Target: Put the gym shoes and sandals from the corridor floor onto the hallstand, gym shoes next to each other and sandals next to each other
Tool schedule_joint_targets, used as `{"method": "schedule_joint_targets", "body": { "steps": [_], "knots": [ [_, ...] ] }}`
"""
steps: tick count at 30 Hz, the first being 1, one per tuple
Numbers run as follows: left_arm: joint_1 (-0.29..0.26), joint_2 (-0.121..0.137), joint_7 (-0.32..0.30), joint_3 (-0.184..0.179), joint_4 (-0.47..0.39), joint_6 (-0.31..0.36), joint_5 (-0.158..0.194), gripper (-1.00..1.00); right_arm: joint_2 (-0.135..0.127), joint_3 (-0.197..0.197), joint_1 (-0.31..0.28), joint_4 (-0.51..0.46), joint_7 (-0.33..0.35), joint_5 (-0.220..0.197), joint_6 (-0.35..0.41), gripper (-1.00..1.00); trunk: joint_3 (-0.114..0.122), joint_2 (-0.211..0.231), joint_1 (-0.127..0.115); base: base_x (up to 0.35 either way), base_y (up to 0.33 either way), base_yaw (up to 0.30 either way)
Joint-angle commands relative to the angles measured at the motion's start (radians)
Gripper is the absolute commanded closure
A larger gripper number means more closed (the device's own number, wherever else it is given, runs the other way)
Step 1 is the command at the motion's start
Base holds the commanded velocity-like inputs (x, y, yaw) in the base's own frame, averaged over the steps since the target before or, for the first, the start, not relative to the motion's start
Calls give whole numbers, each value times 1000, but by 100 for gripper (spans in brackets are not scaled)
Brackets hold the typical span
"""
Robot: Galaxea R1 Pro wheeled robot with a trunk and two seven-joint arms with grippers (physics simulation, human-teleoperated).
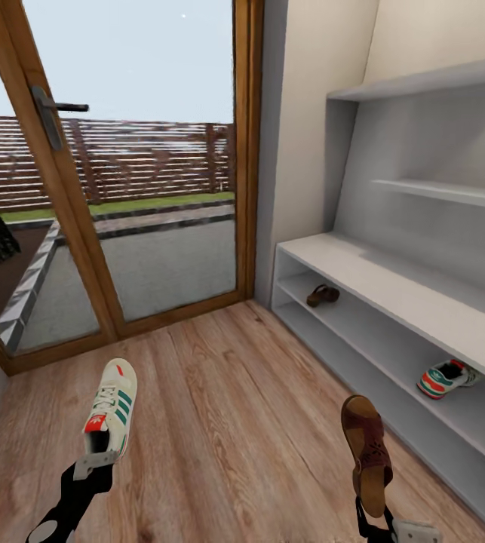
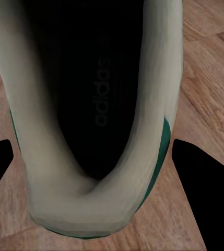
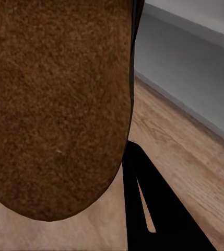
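Halfway: one sandal (image 1: 323, 295) and one sneaker (image 1: 446, 378) already sit on the rack's (image 1: 393, 283) lower shelves. The left gripper (image 1: 95, 461) is clamped on the second sneaker (image 1: 112, 407), the right gripper (image 1: 374, 520) on the second sandal (image 1: 367, 451), both above the floor (image 1: 234, 422). Each needs placing beside its mate.

The corridor floor (image 1: 219, 422) is showing matt wood-grain planks. The sandal (image 1: 368, 452) is looking like rough brown leather, and the hallstand (image 1: 393, 286) is appearing smooth, matt grey.
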Motion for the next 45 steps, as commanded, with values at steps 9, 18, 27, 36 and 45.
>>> {"method": "schedule_joint_targets", "body": {
  "steps": [9,18,27,36,45],
  "knots": [
    [-1,-1,-8,7,1,-5,-10,100,1,-8,-1,0,10,2,-2,100,-1,0,0,-8,132,-263],
    [-1,-1,-7,7,0,-5,-10,100,1,-8,-1,0,10,1,-2,100,-1,0,0,0,3,-263],
    [-1,-1,-8,7,0,-5,-10,100,1,-8,-1,0,10,1,-2,100,-1,0,0,0,0,-263],
    [0,-1,-7,7,1,-7,-12,100,1,-8,-1,0,10,1,-2,100,-1,0,0,0,0,-264],
    [24,-3,-7,8,37,-141,-10,100,1,-8,-1,0,10,1,-2,100,-1,0,0,0,0,-264]
  ]
}}
